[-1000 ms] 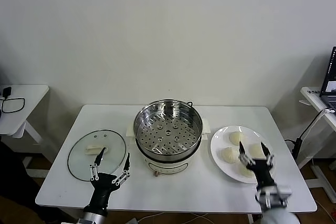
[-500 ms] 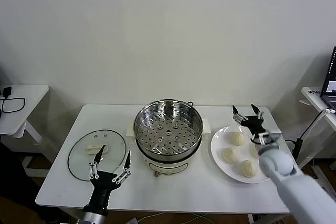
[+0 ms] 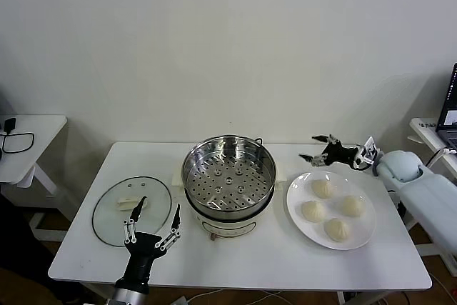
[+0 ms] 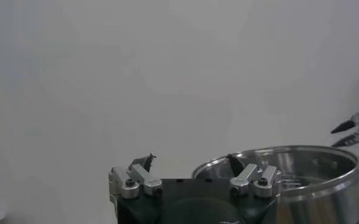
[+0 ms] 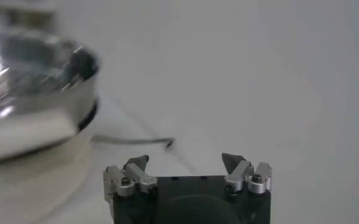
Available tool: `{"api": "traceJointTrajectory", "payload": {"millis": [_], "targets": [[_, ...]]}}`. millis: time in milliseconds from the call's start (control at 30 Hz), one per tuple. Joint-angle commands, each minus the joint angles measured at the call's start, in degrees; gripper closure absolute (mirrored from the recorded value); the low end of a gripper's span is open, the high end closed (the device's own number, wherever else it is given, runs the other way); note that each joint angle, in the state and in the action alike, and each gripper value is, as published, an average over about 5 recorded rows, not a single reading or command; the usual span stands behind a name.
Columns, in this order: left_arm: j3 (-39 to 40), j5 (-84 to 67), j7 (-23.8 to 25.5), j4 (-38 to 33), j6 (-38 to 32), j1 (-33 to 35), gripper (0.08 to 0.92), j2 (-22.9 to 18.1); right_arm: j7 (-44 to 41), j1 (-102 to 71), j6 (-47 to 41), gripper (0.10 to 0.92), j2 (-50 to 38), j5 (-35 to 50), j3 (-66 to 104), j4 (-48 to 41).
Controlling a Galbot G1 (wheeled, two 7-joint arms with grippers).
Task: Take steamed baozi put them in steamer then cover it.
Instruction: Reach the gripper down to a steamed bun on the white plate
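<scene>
Right gripper point(image 3: 315, 148), jaws wide and empty, has swung from over the plate point(image 3: 296, 205) to the plate's 12 o'clock edge; four steamed baozi point(image 3: 323, 188) remain there, none in the steamer point(image 3: 228, 173); no pick made; cover point(image 3: 133, 209) at steamer's 9 o'clock; left gripper point(image 3: 153, 221) wide, idle.

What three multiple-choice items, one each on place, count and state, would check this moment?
1. Where is the cover?
A. on the steamer
B. flat on the table, on the steamer's left
C. on the plate

2. How many steamed baozi lie on the plate?
A. two
B. three
C. four

3. What is the steamer like?
A. uncovered, tray bare
B. covered
C. holding one bun

Answers: 1 B, the glass lid lies beside the pot. 2 C, four buns show. 3 A, only the perforated tray shows; the right gripper is open and empty behind the plate.
</scene>
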Motion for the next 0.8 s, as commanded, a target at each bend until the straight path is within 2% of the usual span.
{"api": "traceJointTrajectory", "payload": {"millis": [33,200,367,800], "targets": [[0.0,0.1,0.0,-0.1,0.1,0.1,0.177,0.0,-24.3,14.2,-0.4,0.203,0.4,-13.6,-11.4,-10.2],[0.0,0.1,-0.2,-0.2,0.2,0.1,0.177,-0.1,-27.6,18.8,1.1,0.203,4.0,-21.2,-17.4,-12.1],[-0.1,0.0,-0.4,-0.3,0.1,0.2,0.177,-0.3,-24.6,20.2,2.7,0.203,7.5,-27.0,-21.3,-13.5],[-0.2,0.0,-0.8,-0.1,0.0,0.3,0.177,-0.7,-17.2,15.5,4.3,0.203,12.1,-31.5,-21.1,-16.3]]}}
